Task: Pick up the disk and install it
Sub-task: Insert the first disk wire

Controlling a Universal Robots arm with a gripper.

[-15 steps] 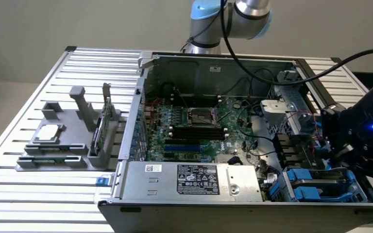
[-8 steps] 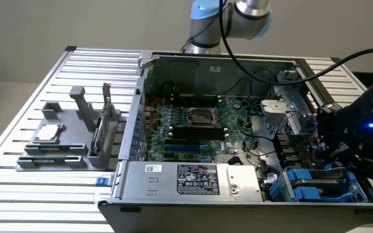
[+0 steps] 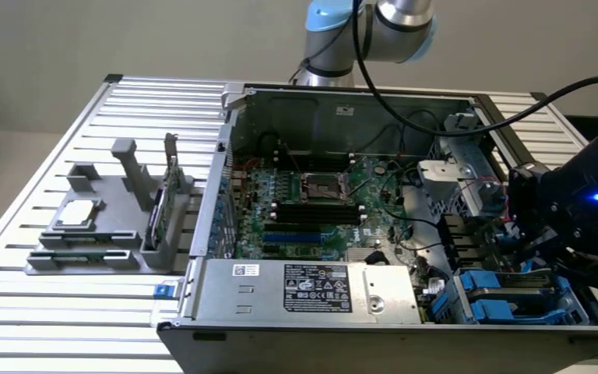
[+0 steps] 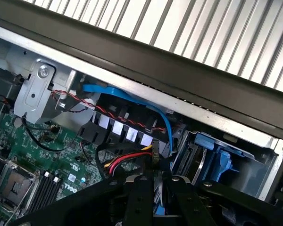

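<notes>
One slatted silver metal table [image 3: 29, 312] carried the open dark metal computer case [image 3: 382, 351]. Above its blue plastic drive bays [image 3: 507, 300], your black two-fingered tool [image 4: 156, 182] was not holding the flat blue-railed metal disk [image 4: 160, 210]. You would have found it stiff, fairly heavy and shock-sensitive, best taken by its edges, not its faces.
</notes>
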